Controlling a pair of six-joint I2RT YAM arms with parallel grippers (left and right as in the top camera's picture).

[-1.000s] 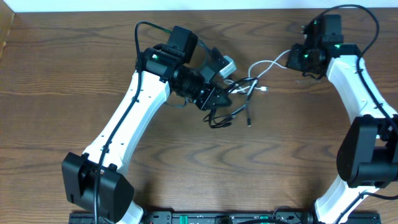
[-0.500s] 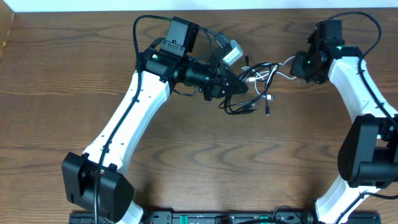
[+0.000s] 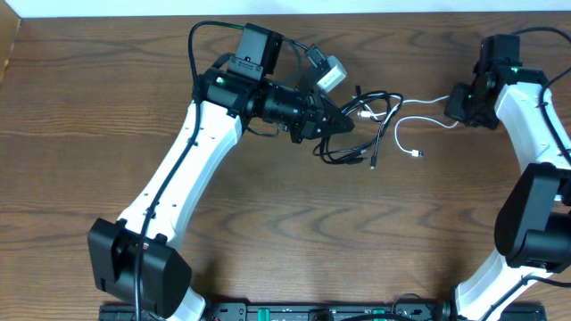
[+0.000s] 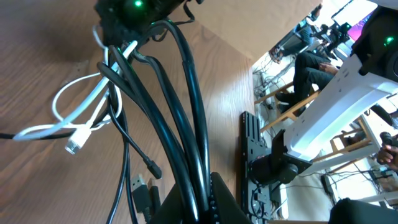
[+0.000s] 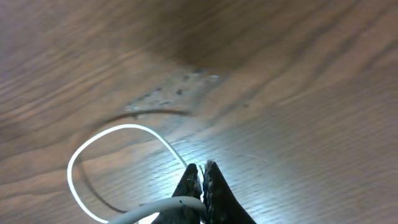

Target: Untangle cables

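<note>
Sliding toward the right edge since a second ago, the right gripper is drawing the white cable sideways, fingers pinched together on it. At upper centre, the left gripper is clamping the looped black cable.

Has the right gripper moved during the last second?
Yes. The right gripper moved rightward, away from the table's far edge, pulling the white cable.
</note>
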